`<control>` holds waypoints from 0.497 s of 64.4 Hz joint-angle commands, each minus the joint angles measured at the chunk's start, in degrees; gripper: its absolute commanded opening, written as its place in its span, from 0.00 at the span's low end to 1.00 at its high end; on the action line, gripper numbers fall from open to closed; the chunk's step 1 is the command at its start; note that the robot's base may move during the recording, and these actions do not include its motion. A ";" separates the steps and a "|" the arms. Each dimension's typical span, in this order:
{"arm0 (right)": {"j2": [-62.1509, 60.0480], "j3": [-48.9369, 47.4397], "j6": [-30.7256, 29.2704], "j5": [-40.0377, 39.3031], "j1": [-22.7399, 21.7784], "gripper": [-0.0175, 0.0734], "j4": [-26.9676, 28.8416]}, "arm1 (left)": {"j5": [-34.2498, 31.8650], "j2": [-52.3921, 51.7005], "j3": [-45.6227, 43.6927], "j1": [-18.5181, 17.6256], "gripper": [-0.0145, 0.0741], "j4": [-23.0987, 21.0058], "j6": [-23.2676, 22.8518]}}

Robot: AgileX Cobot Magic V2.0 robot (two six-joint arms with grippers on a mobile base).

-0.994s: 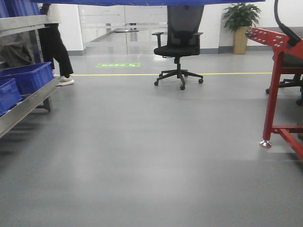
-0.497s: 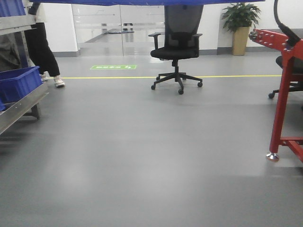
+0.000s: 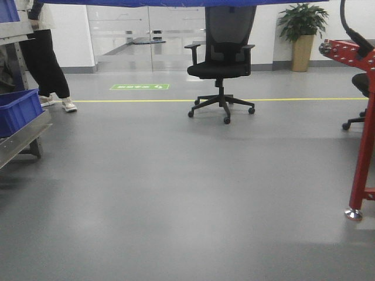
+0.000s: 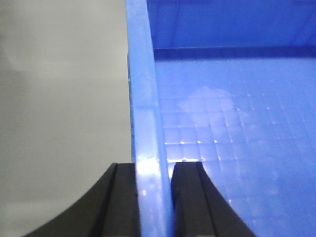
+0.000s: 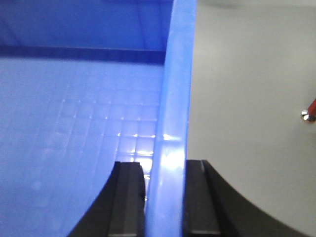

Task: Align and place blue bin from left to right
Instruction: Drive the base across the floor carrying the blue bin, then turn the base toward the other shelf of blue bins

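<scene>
Holding the blue bin (image 4: 143, 113) by 2 opposite walls, I have it raised above the grey floor (image 3: 176, 193); the front view catches it only as a blue strip along the top edge. My left gripper (image 4: 154, 197) is clamped on the left wall's rim, 1 black finger (image 4: 118, 207) outside, the other inside over the gridded bottom. My right gripper (image 5: 165, 202) pinches the right rim the same way. Ahead, a black office chair (image 3: 221, 64) stands over a yellow line (image 3: 146, 100), with a potted plant (image 3: 302, 26) behind it to the right. At left a darker bin (image 3: 17, 110) sits on a metal rack (image 3: 26, 137), a person (image 3: 44, 64) just beyond it; a red frame (image 3: 364, 129) stands at right.
</scene>
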 commanded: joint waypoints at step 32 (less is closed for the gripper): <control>-1.61 -1.19 -1.19 -5.56 0.21 0.11 1.25 | -4.69 -1.46 -1.00 -0.77 0.15 -1.77 0.61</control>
